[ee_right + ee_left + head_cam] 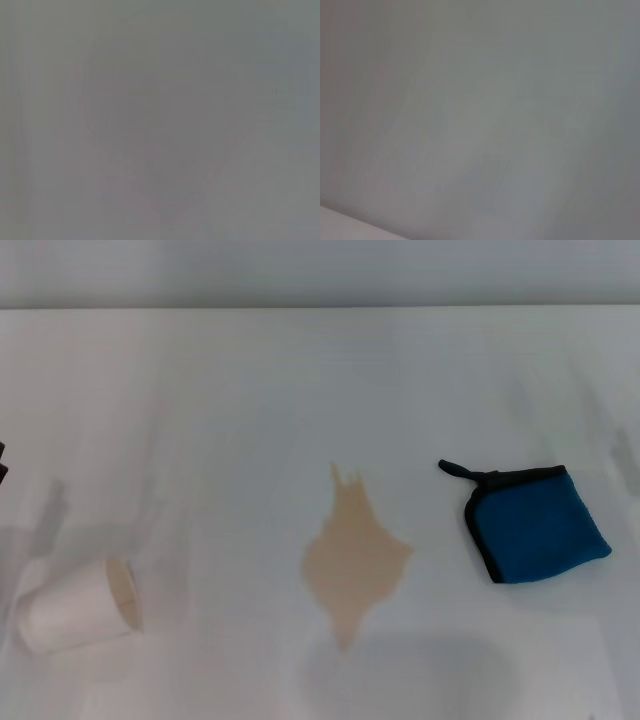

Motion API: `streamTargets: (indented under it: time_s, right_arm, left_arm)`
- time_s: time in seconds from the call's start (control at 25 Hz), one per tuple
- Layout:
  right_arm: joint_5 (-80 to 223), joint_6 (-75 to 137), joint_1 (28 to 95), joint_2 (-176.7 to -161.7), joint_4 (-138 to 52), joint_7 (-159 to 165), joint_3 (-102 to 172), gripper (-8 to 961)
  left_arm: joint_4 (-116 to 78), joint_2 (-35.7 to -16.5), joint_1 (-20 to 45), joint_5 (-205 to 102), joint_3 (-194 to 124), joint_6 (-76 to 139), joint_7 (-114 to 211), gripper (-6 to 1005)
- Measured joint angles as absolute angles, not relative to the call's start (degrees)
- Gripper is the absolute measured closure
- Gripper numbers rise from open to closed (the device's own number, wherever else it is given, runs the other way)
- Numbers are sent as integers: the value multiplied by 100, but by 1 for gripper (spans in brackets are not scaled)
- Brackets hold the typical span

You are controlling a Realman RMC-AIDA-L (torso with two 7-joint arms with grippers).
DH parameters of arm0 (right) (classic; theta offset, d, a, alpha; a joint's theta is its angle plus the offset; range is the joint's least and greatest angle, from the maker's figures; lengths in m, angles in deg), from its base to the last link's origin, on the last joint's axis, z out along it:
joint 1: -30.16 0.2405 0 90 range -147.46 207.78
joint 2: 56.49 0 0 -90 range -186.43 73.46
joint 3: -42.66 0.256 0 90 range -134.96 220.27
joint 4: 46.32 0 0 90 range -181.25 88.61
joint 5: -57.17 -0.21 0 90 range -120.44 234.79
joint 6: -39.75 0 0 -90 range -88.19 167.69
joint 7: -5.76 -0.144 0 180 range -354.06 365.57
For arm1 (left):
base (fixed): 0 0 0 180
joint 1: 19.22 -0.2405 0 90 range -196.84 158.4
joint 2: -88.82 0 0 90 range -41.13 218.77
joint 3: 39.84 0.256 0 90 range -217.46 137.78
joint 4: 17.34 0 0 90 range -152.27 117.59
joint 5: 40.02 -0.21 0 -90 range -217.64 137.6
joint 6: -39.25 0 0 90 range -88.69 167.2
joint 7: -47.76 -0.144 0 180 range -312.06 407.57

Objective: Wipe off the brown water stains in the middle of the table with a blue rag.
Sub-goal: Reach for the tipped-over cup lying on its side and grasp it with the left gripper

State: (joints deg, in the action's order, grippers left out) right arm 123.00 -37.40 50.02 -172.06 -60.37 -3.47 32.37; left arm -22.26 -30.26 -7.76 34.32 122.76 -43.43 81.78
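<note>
While the smooth white desk [250, 390] is filling the head view, a thin tan stain [353, 558], diamond-shaped with pointed ends, is lying mid-desk. A folded blue rag [538, 524] with black edging and a loop is sitting to its right, and a tipped paper cup [78, 608] is lying near-left. Both wrist views are showing only blank grey, so neither end effector is appearing.

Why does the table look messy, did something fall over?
Yes. A white paper cup lies tipped on its side near the table's left edge, and a pale brown puddle is spilled in the middle. The blue rag sits just right of the puddle, not touching it. Nothing looks broken.
</note>
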Motion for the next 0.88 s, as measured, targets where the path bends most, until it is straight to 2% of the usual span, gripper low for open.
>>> streamTargets:
  time_s: [0.56, 0.88]
  right_arm:
    - [12338, -3741, 4993, -17207, -6100, -347, 3237, 97]
    - [12347, -3740, 4970, -17206, -6110, -347, 3187, 97]
  left_arm:
    - [-2233, -3040, -926, 3387, 12285, -4419, 8469, 121]
    - [-1724, -2965, -495, 3170, 12286, -4825, 10343, 122]
